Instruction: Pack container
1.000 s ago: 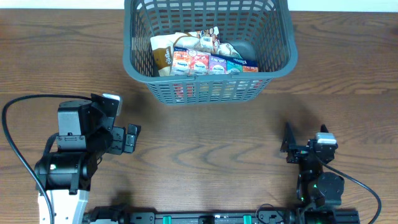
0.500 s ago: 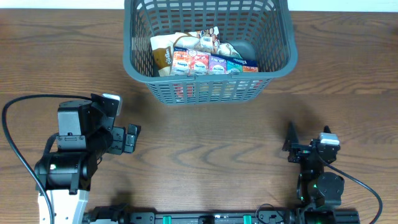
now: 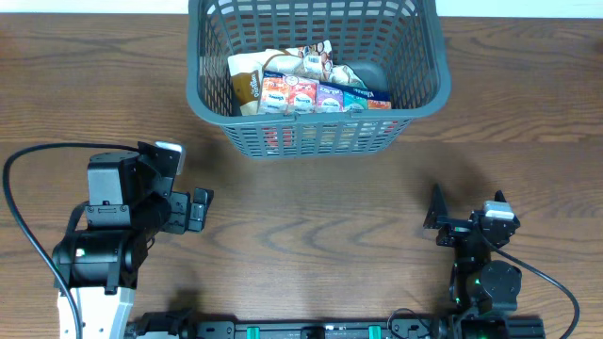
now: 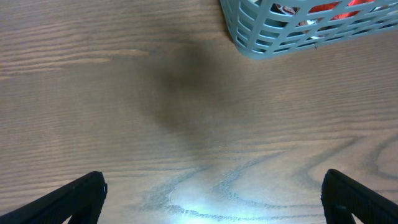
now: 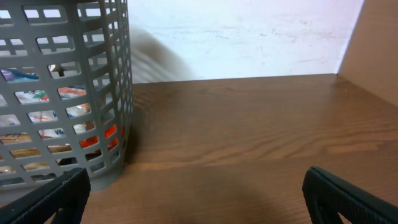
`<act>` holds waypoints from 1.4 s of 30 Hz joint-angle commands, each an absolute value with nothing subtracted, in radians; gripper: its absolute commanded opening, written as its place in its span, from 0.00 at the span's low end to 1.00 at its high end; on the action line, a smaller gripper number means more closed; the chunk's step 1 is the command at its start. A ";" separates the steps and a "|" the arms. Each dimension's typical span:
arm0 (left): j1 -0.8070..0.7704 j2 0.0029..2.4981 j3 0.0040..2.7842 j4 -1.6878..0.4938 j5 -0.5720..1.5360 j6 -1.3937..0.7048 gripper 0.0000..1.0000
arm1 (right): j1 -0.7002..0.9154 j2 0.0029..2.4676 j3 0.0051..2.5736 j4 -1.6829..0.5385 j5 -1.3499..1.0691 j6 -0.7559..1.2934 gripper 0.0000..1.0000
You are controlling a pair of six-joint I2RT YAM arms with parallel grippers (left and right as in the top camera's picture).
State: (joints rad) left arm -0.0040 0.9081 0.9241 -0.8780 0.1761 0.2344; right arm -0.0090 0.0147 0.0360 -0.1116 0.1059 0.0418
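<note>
The container, a dark grey slotted basket (image 3: 320,121), stands at the far middle of the table. Inside it lie a row of colourful packets (image 3: 316,94) and a tan and white packet (image 3: 250,80). My left gripper (image 3: 200,209) is open and empty over bare table, well in front of the basket's left corner, which shows in the left wrist view (image 4: 261,37). My right gripper (image 3: 464,212) is open and empty near the front right. The right wrist view shows the basket wall (image 5: 68,93) to its left, with packets behind the slots. Both views show wide-apart jaws with only wood between, left (image 4: 214,199) and right (image 5: 199,202).
A black cable (image 3: 28,165) loops round the left arm at the table's left side. A white wall (image 5: 249,37) runs behind the table's far edge. Brown wood table (image 3: 320,207) lies between the two arms.
My right gripper has shifted very slightly near the front right. The left arm, the basket and its packets have not moved.
</note>
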 commanded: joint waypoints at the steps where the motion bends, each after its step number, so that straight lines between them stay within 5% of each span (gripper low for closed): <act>1: -0.006 0.909 0.925 -0.877 0.165 0.223 0.99 | -0.006 0.005 0.027 -0.111 0.104 0.047 0.99; 19: -0.006 0.906 0.925 -0.894 0.165 0.225 0.99 | -0.006 0.005 0.027 -0.111 0.104 0.047 0.99; 27: -0.006 0.666 0.823 -0.918 0.232 0.223 0.99 | -0.006 0.005 0.027 -0.111 0.104 0.047 0.99; 42: -0.006 0.185 0.396 -0.441 0.208 0.204 0.98 | -0.006 0.005 0.027 -0.111 0.104 0.047 0.99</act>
State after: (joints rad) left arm -0.0040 0.2150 0.4313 -0.5022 0.2268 0.2115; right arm -0.0090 0.0143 0.0357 -0.1116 0.1051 0.0418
